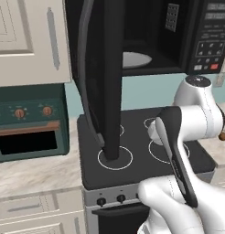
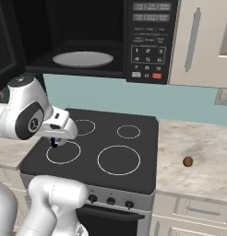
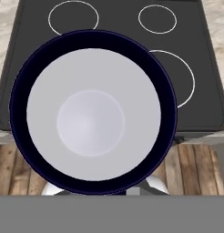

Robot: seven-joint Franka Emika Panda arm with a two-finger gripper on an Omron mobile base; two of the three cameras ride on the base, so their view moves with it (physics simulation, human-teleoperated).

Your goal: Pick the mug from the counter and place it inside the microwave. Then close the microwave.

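The mug (image 3: 91,113) sits right under the hand camera, which looks straight down into its pale inside and dark blue rim. My gripper (image 2: 54,142) is shut on it above the front left burner of the stovetop, and a dark blue bit of the mug (image 2: 54,143) shows below the white hand. The black microwave (image 2: 147,41) hangs above the stove with its door (image 1: 109,68) swung wide open. Its grey turntable plate (image 2: 83,59) is bare. The beige counter (image 2: 198,152) runs to the right of the stove.
The black stovetop (image 2: 106,138) with white ring burners lies below the hand. A small brown ball (image 2: 188,161) rests on the right counter. A teal oven (image 1: 27,123) with orange knobs stands at the left. The open door hangs down in front of the stove's left side.
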